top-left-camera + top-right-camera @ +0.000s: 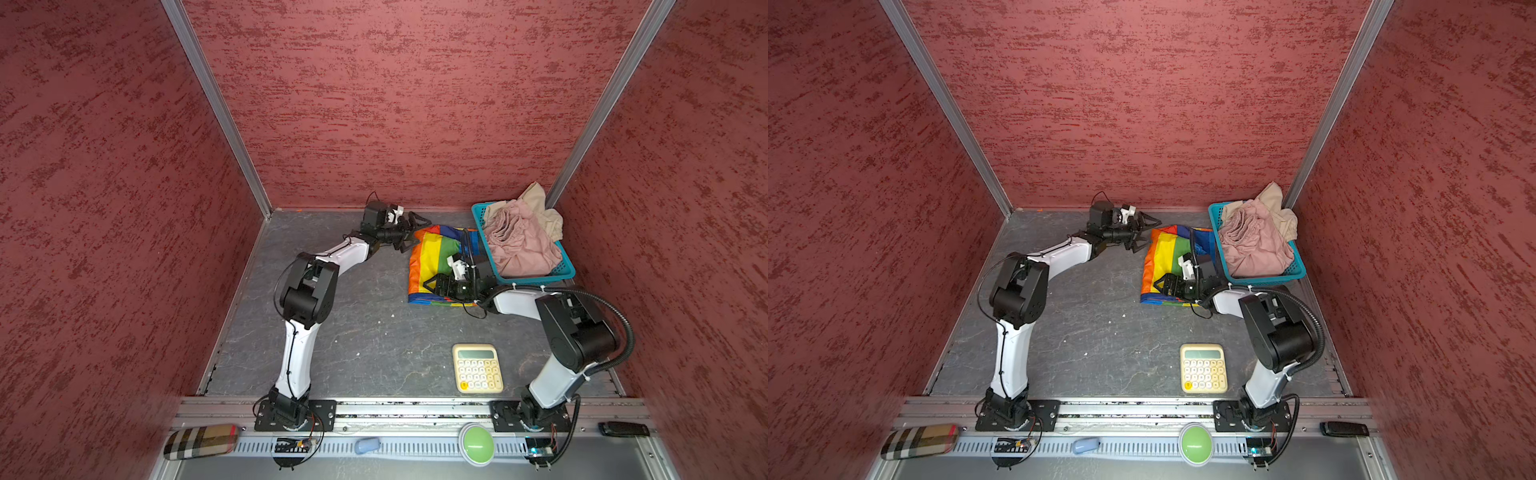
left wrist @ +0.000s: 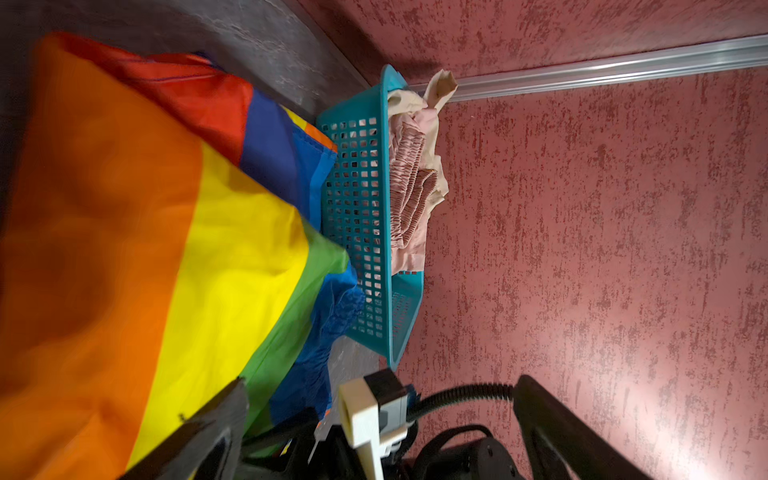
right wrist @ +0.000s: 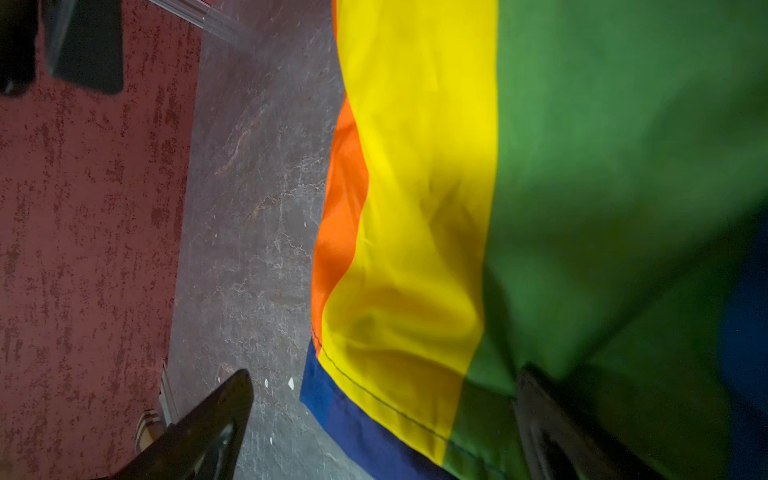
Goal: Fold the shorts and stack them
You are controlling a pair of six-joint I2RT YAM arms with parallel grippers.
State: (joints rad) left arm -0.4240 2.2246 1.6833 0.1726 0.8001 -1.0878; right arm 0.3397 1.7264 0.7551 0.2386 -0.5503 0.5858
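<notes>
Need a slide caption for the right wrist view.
Open right pincer straddles the edge of the rainbow shorts, spread on the grey table.

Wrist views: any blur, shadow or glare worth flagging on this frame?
Left wrist view: the rainbow shorts look soft and smeared up close while the basket is sharp, and a bright patch of glare washes out the wall. Right wrist view: the shorts' green panel sinks into dark shadow, and detail is lost there.

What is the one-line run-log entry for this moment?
left tool: open, at far corner of rainbow shorts | right tool: open, over their near edge | rainbow shorts: on table beside basket | pink shorts, beige shorts: in basket
</notes>
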